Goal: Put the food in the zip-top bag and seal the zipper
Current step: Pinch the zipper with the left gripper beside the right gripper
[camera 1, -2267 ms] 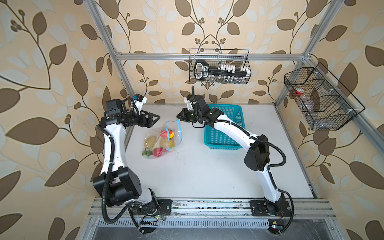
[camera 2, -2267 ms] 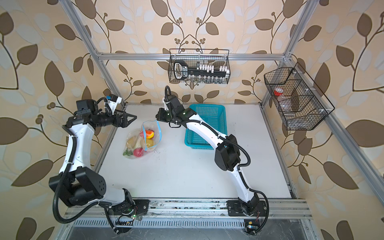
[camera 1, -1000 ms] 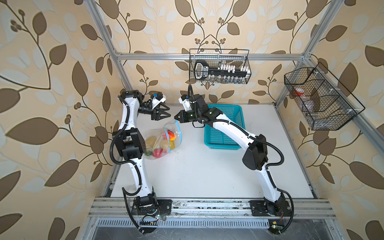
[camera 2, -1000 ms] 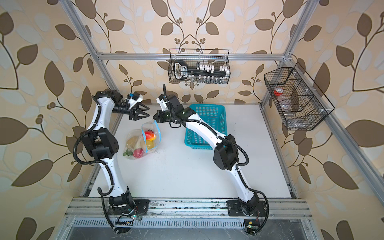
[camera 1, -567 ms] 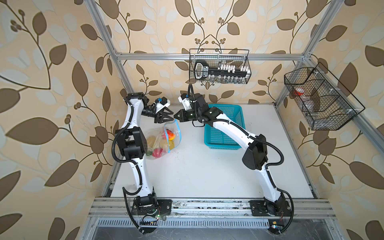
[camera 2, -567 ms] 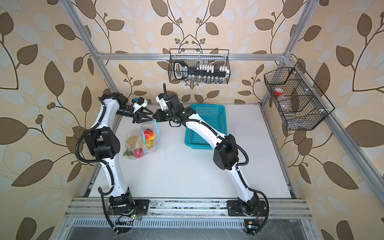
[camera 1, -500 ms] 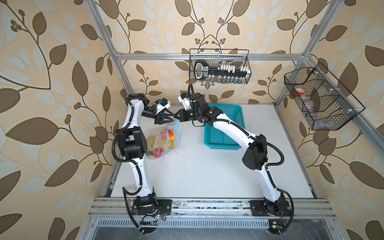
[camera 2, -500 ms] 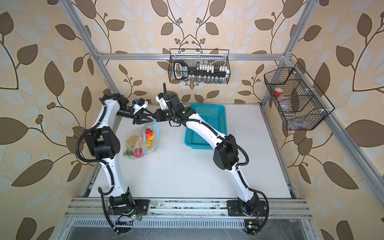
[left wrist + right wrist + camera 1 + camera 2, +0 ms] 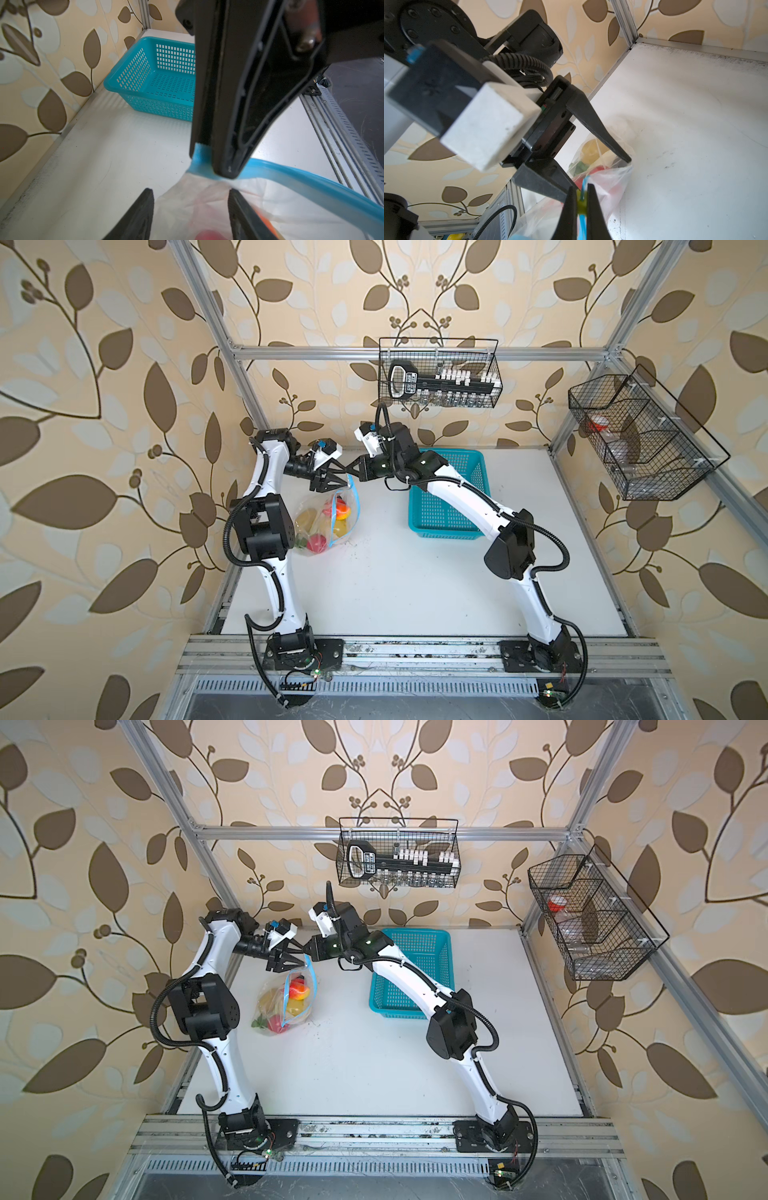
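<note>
Pinched shut with right jaws on zipper (image 9: 291,173) at yellow slider tab (image 9: 581,204). Spread open with left jaws either side of zip-top bag (image 9: 316,531) plastic just under that corner; contact unclear. Hung by that corner, bottom slumped on table (image 9: 415,593), rear-left. Inside bag: food (image 9: 341,511), red, yellow, green bits. Off to right, apart: turquoise basket (image 9: 446,533).

I count one zip-top bag (image 9: 324,526), at least four pieces of food (image 9: 341,510) bunched inside it, one turquoise basket (image 9: 444,506), and two black wire baskets (image 9: 457,400) on the walls.
</note>
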Tool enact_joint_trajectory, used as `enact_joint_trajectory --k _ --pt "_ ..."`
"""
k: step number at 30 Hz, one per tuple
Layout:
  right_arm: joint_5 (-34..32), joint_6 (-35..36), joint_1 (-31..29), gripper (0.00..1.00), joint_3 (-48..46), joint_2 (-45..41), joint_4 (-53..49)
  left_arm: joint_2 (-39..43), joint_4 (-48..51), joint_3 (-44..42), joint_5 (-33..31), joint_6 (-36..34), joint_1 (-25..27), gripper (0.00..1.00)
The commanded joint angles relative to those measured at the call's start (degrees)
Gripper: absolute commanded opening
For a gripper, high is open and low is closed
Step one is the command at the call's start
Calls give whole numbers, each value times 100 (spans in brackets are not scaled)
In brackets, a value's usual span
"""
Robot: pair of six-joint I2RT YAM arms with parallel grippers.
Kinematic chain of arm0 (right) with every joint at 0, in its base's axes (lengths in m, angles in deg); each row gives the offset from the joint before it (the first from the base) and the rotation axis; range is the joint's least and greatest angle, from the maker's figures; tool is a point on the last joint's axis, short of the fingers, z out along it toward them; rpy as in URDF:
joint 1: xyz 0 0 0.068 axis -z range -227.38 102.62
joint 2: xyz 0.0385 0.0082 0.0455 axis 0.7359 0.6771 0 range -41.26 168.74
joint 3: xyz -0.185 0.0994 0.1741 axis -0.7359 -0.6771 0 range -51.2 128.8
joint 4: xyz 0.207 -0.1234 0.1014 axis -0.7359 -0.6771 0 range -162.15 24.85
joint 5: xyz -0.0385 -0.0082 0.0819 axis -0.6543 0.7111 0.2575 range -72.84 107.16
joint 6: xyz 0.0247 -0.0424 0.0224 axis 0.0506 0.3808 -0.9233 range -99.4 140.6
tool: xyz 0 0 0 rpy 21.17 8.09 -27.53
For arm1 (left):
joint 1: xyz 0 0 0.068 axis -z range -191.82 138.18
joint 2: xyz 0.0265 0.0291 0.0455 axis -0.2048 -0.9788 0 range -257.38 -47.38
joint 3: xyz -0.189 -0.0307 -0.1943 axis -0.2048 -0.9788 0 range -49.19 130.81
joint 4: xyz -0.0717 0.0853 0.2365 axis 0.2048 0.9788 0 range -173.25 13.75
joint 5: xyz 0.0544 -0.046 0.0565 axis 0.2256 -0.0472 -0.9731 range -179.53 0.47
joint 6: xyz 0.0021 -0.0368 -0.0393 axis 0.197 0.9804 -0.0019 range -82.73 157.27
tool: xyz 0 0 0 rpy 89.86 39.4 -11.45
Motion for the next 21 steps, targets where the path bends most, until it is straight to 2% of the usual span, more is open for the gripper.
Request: enact_joint_trajectory --k 1,5,12,14,21 --pt "204 186 25 0 182 217 -68 373 1419 222 194 -39 40 66" --pt "325 202 43 0 192 238 -68 463 1419 170 292 -53 58 70" --pt "434 204 54 0 208 254 -31 615 1421 -48 286 -97 143 67" --pt "455 206 51 0 209 249 -33 632 1423 -68 257 -95 180 63" --pt "401 248 60 0 207 217 -62 598 1419 29 211 26 205 39"
